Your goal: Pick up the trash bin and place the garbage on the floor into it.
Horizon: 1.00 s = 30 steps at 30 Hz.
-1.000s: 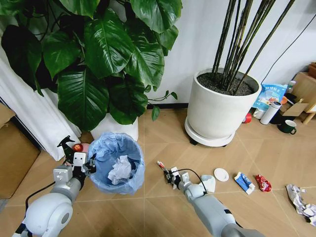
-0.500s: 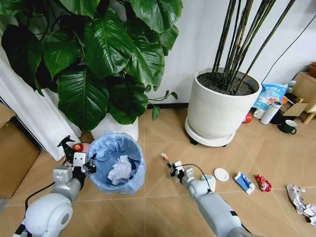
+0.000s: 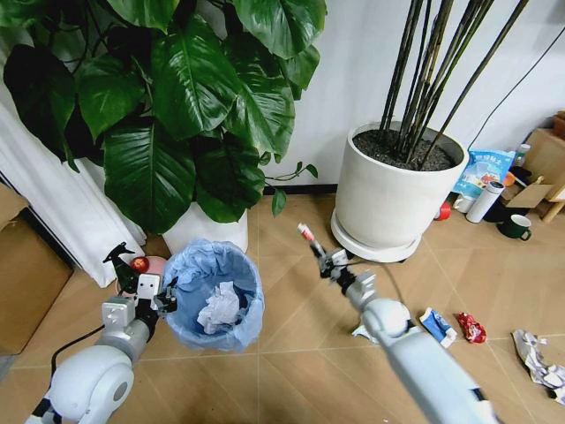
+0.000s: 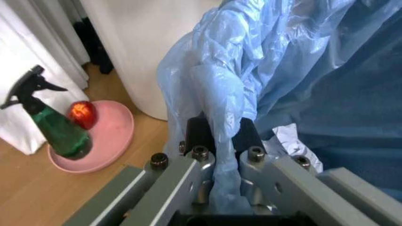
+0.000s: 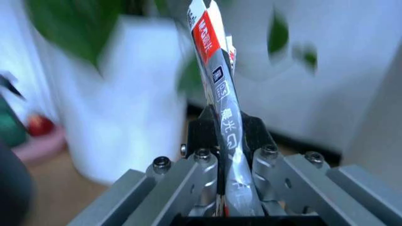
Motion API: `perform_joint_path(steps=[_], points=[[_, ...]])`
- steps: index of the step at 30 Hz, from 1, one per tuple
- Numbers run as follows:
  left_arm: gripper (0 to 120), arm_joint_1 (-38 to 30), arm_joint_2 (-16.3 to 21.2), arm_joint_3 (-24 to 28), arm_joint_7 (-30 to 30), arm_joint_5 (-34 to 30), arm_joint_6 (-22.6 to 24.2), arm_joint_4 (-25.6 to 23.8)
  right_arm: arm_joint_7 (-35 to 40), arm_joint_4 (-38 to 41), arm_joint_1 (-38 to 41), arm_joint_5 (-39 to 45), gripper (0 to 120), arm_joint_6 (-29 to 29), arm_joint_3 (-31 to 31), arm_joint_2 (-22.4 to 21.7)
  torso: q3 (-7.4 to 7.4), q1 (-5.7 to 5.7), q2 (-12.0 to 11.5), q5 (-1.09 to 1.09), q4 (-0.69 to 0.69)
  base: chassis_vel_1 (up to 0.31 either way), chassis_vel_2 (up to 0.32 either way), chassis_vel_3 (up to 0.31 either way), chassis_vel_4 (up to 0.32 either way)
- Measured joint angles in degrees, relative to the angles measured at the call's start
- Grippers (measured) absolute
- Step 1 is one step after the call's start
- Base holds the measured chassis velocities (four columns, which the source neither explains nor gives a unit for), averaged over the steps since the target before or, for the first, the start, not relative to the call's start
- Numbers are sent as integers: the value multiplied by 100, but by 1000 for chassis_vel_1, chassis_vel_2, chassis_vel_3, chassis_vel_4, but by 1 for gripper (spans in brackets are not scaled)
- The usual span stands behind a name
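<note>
Blue-bagged round dark trash bin pinched at its rim by my left hand; right hand clamps a small silvery red-capped tube, which I judge needs carrying over the bin.

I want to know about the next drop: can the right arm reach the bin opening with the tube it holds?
Probably yes. The right gripper holds the tube raised, beside the bin, and nothing stands between them; the opening faces up.

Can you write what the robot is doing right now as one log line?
left pincer: shut on trash bin rim | right pincer: shut on small tube, raised above floor
</note>
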Motion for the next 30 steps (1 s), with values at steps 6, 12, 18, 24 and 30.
perform_joint_path(steps=[6, 12, 18, 24, 30], points=[[0, -179, 50, 120, -1, -123, 58, 130, 339, 1082, 158, 533, 3, -214, -365, -443, 0, 0, 0, -1, 3, 0, 0, 0, 0], [0, -347, 119, 177, 104, -205, 116, 265, 634, 1941, 846, 1189, 3, -522, -1029, -612, 0, 0, 0, 0, 3, 0, 0, 0, 0], [0, -381, 85, 216, 146, -215, 144, 315, 723, 2206, 1466, 1594, 3, -553, -1876, -586, 0, 0, 0, -1, 3, 0, 0, 0, 0], [0, -393, 63, 243, 144, -316, 155, 284, 863, 2270, 1743, 1891, 3, -625, -2425, -432, 1, 0, 0, -1, 3, 0, 0, 0, 0], [0, -427, 67, 214, 153, -381, 153, 265, 855, 2157, 1652, 1833, 3, -624, -2716, -416, 0, 0, 0, 0, 1, 0, 0, 0, 0]])
